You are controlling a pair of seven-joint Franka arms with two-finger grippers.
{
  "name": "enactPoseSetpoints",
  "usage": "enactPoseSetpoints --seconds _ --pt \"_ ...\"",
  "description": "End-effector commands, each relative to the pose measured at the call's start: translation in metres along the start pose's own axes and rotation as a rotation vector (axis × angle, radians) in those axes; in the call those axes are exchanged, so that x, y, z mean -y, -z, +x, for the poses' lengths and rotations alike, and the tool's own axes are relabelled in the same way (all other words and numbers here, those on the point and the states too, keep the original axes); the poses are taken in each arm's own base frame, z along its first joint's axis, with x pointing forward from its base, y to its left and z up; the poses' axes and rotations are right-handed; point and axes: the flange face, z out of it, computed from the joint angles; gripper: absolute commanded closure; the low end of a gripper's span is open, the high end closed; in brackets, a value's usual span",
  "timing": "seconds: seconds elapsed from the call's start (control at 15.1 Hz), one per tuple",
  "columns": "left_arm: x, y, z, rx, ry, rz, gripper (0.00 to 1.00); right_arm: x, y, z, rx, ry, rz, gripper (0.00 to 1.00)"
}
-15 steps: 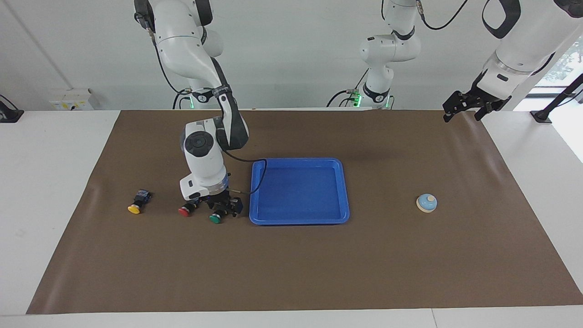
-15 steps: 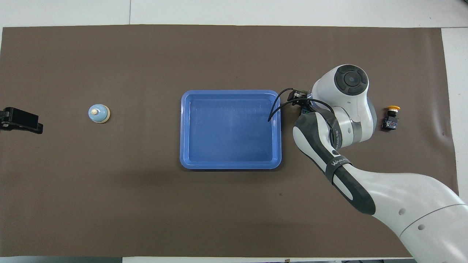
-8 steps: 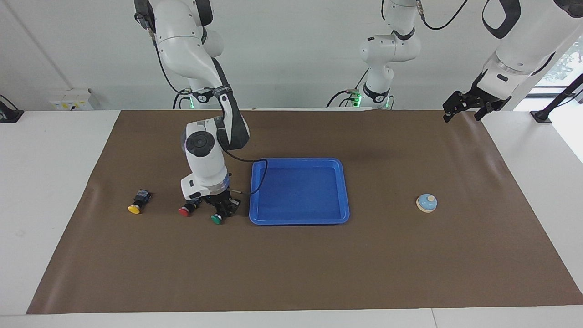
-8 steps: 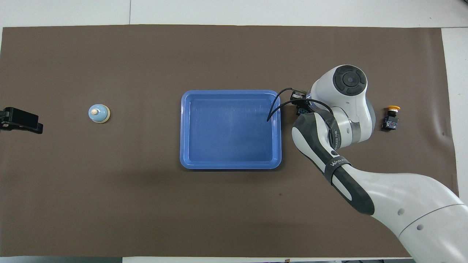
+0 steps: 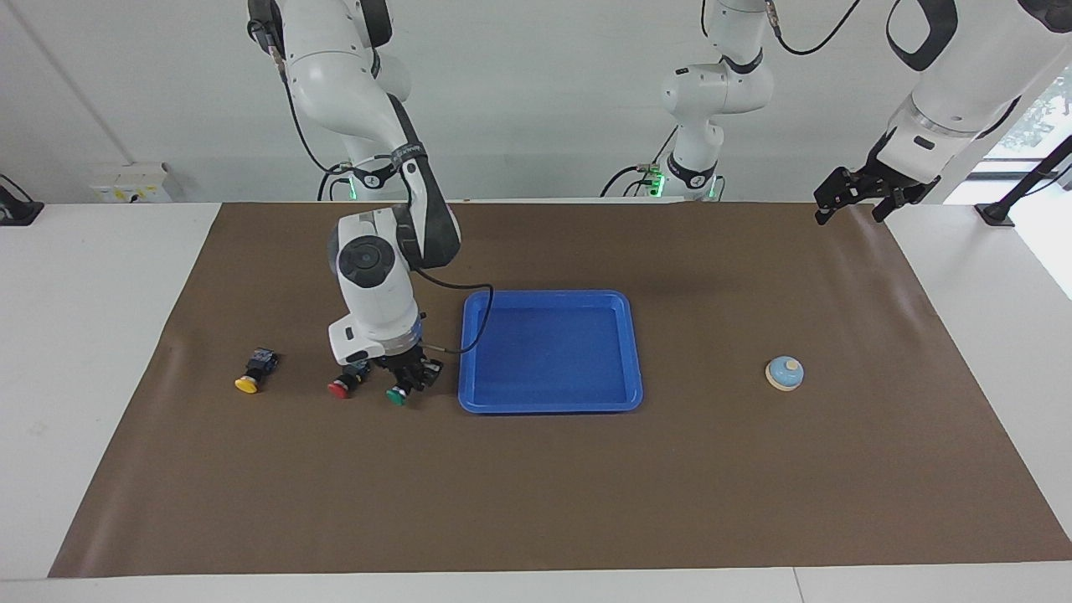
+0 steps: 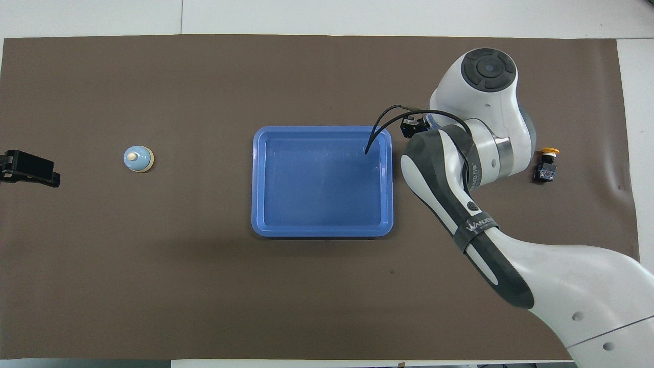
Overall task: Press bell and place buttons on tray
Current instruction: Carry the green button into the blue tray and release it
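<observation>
My right gripper (image 5: 408,377) is shut on the green button (image 5: 396,395) and holds it just above the mat, beside the blue tray (image 5: 548,408). The red button (image 5: 341,388) lies on the mat right beside it, toward the right arm's end. The yellow button (image 5: 248,383) lies further toward that end and also shows in the overhead view (image 6: 547,166). In the overhead view my right arm hides the red and green buttons. The tray (image 6: 322,232) has nothing in it. The bell (image 5: 785,373) (image 6: 138,159) stands toward the left arm's end. My left gripper (image 5: 850,209) (image 6: 28,167) waits open, raised over the mat's edge.
A brown mat (image 5: 536,502) covers the table, with white table margins around it. A black cable (image 5: 477,322) from my right wrist hangs over the tray's corner.
My right gripper closed on the green button and rose a little with it. The wrist has lifted and tilted. The left arm has not moved.
</observation>
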Motion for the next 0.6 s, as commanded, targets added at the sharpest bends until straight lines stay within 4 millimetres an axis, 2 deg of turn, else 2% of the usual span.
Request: enactPoseSetpoints --seconds 0.0,0.13,0.2,0.33,0.53 --pt "0.000 0.006 -0.003 0.000 0.005 -0.013 0.00 0.057 0.008 -0.049 0.012 0.102 0.003 1.00" --pt "0.001 0.005 -0.003 0.002 0.009 -0.013 0.00 0.076 0.005 -0.075 0.018 0.193 -0.001 1.00" --pt "0.000 0.005 -0.003 0.002 0.006 -0.013 0.00 0.083 -0.008 -0.094 0.040 0.281 -0.002 1.00" --pt "0.001 0.005 -0.003 0.002 0.007 -0.013 0.00 0.090 -0.028 -0.109 0.031 0.311 0.044 1.00" --pt "0.001 0.005 -0.003 0.002 0.007 -0.013 0.00 0.089 -0.056 -0.114 0.019 0.321 0.053 1.00"
